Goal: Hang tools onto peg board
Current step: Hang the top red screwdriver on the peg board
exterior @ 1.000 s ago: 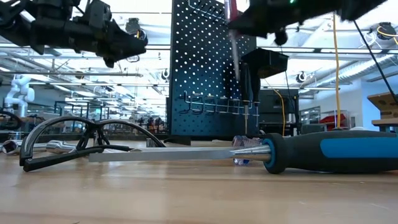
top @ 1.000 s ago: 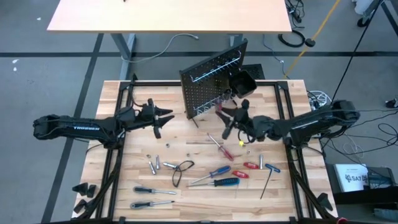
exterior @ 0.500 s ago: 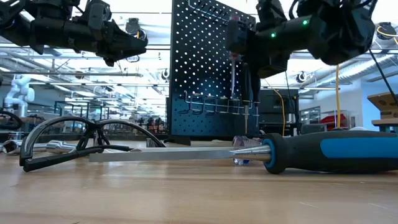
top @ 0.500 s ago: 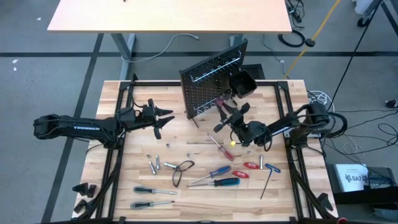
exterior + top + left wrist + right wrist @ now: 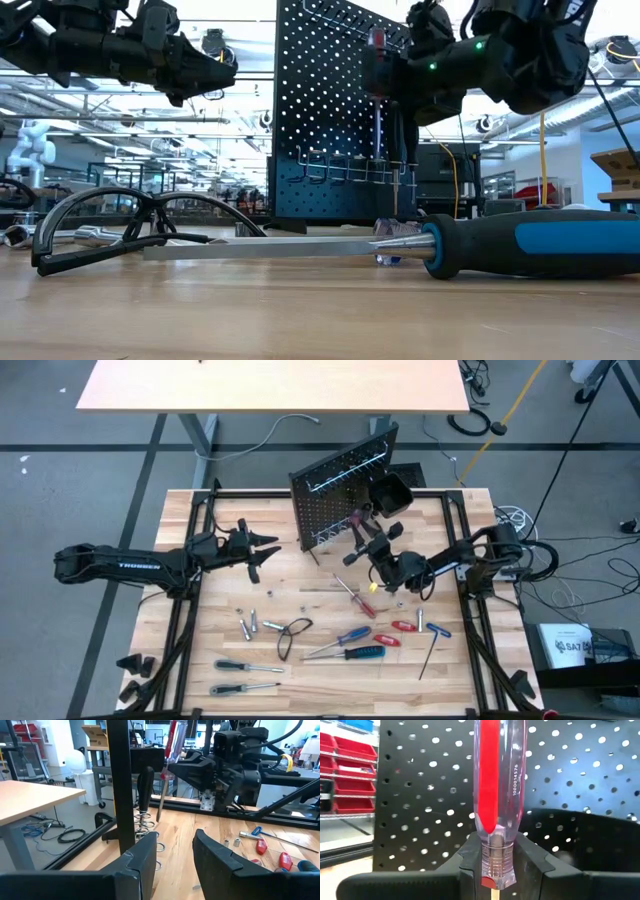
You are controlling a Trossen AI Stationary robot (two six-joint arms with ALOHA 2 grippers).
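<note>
Step in hand: hanging one screwdriver. Right gripper [image 5: 366, 544] is clamped on a screwdriver with a clear-and-red handle [image 5: 496, 785], held up in front of the black peg board [image 5: 340, 495], near its lower row of wire hooks [image 5: 352, 170] and beside the small black bin [image 5: 389, 494]. Not yet seated on any hook, as far as the low view tells

Orientation: long axis close to vertical. Handle up, thin shaft [image 5: 377, 130] pointing down toward the hook row; in the left wrist view the shaft leans slightly off plumb. Tip appears to hang just above or at the hooks; contact cannot be told

Next move, as judged: line the shaft over a free loop in the hook row, lower straight down until the handle's collar rests on the wire, then release. Needs the tool kept upright and close to the board face; a tilt would let the tip miss the loop or nudge the tools already hanging there

Left gripper [image 5: 262, 551] hovers over the table to the left of the peg board, fingers parted, holding nothing

Other tools lie on the wooden tabletop [image 5: 230, 610] in front of the board: a blue-handled screwdriver [image 5: 362, 653], a pair of black-framed glasses, a hex key [image 5: 427, 654], small silver bits [image 5: 247, 627]
</note>
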